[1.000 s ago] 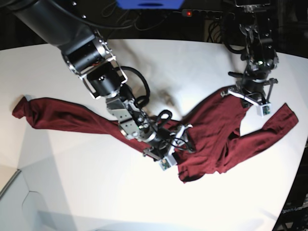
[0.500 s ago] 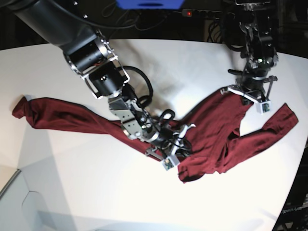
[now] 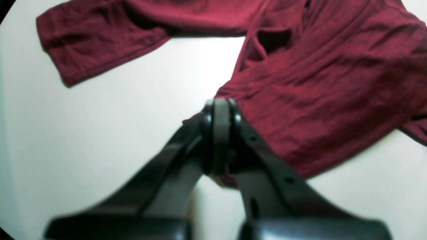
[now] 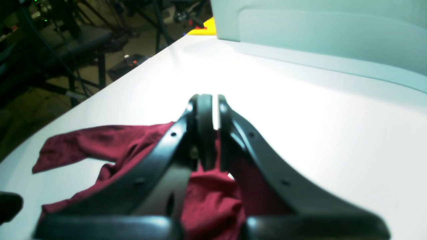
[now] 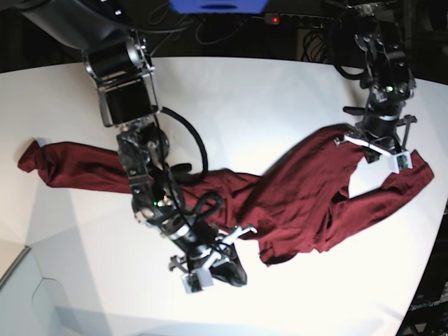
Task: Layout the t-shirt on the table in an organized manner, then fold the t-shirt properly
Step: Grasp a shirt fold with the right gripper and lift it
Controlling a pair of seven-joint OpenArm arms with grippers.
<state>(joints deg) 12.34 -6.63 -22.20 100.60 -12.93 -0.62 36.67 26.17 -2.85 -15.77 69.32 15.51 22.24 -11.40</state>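
The maroon t-shirt (image 5: 301, 196) lies crumpled across the white table (image 5: 280, 91), one long sleeve (image 5: 77, 168) trailing left and the other (image 5: 392, 192) at the right. My right gripper (image 5: 222, 262) is nearly shut and empty above the bare table near the front. In the right wrist view, cloth (image 4: 213, 196) lies beyond the nearly closed fingers of that gripper (image 4: 207, 110). My left gripper (image 5: 365, 141) is shut and empty above the shirt's upper right edge. In the left wrist view its closed tips (image 3: 218, 111) hover over the cloth's edge, with the body (image 3: 317, 100) spread beyond.
A pale grey panel (image 5: 28, 294) borders the table's front-left corner and shows in the right wrist view (image 4: 317, 26). A power strip with a red light (image 5: 274, 19) and cables lie behind the table. The curved table edge (image 5: 430, 266) runs close to the right sleeve.
My right gripper has nearly shut and lifted away from the shirt's middle toward the front edge. The left gripper stays shut and has shifted slightly right.
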